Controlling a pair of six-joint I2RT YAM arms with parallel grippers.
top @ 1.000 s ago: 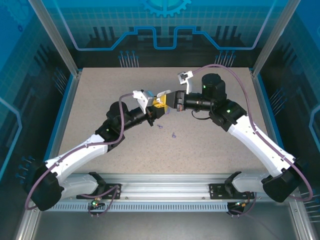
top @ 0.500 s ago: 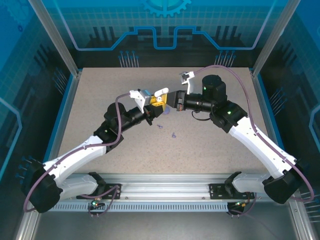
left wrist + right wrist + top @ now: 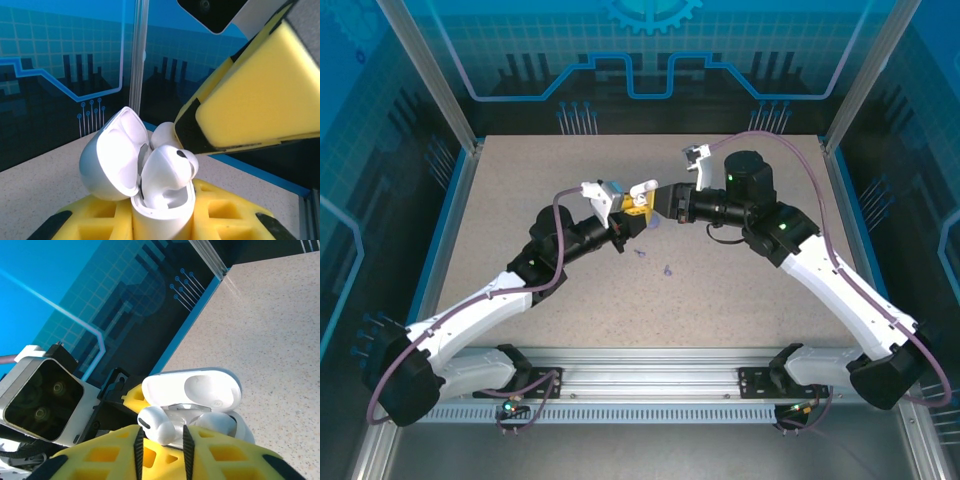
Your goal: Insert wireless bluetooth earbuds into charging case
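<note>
Both arms meet above the table [image 3: 520, 200], raised, rear of centre.

Left gripper [image 3: 632, 208]: clenched on the case [image 3: 160, 210], gripping its lower body. Lid hinged open.

Right gripper [image 3: 160, 446]: opening, having just let go of an earbud [image 3: 155, 422] at the case mouth, head not yet sunk. The other earbud [image 3: 216, 423] sits alongside in the case.

Handling (our judgement):
- Case is light, rigid and glossy, so it may slip. We would hold it low, clear of the lid.
- Earbud is tiny, smooth and rounded. We would pinch the head, stem down, and press lightly.

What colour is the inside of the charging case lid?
Glossy white; the lid shows best in the left wrist view.
</note>
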